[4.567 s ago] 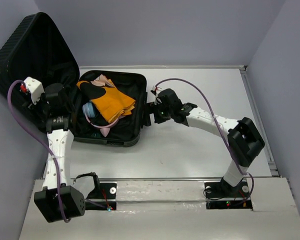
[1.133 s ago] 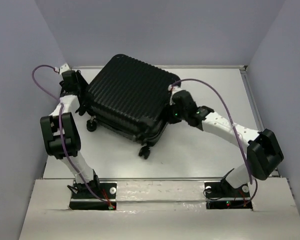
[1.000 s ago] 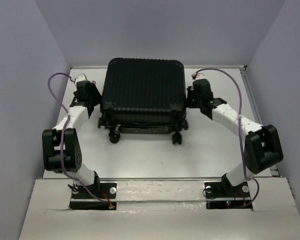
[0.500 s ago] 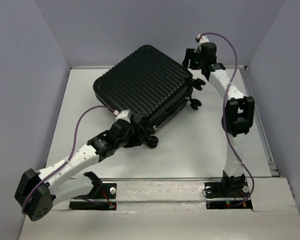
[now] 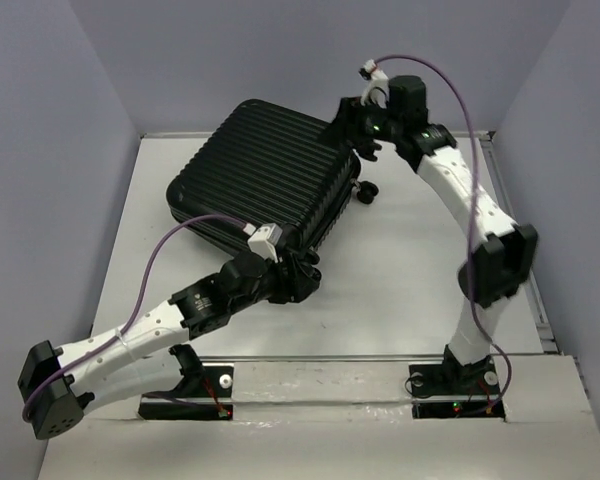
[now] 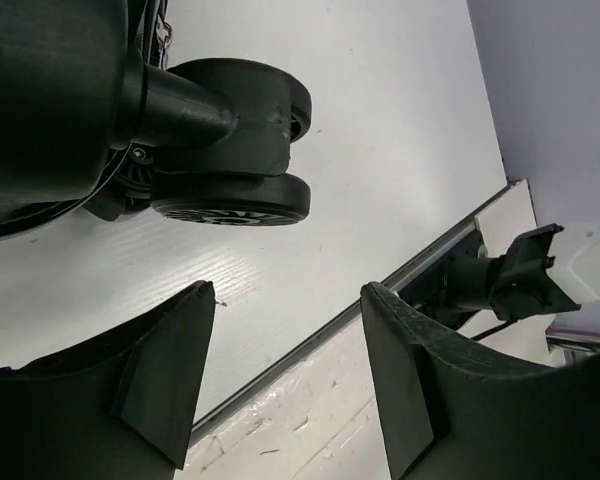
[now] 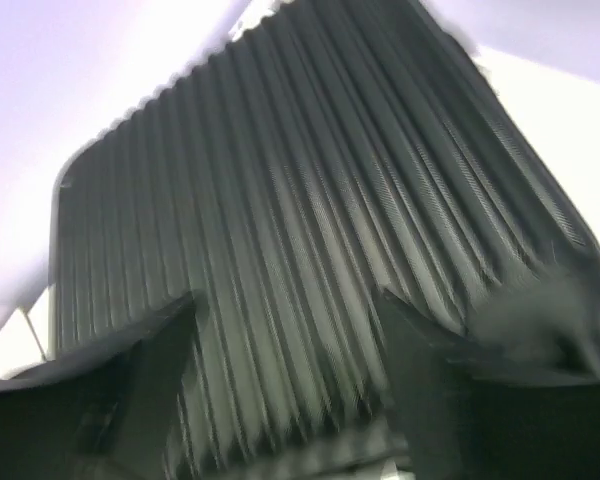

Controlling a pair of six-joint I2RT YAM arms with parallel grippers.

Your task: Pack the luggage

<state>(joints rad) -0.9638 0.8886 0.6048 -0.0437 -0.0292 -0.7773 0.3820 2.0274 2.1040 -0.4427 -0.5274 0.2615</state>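
The left claw (image 6: 287, 300) and right claw (image 7: 285, 300) are spread by the shut suitcase (image 5: 265, 180); a hard push could slide it.

Left arm (image 5: 130, 335) is stretched out low, left gripper (image 5: 302, 275) at the near corner of the luggage (image 5: 265, 170), jaws apart. Right arm (image 5: 460, 185) arches high, right gripper (image 5: 352, 112) at its far corner, also spread.

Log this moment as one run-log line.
luggage: closed | left gripper: open, near wheel | right gripper: open, facing luggage
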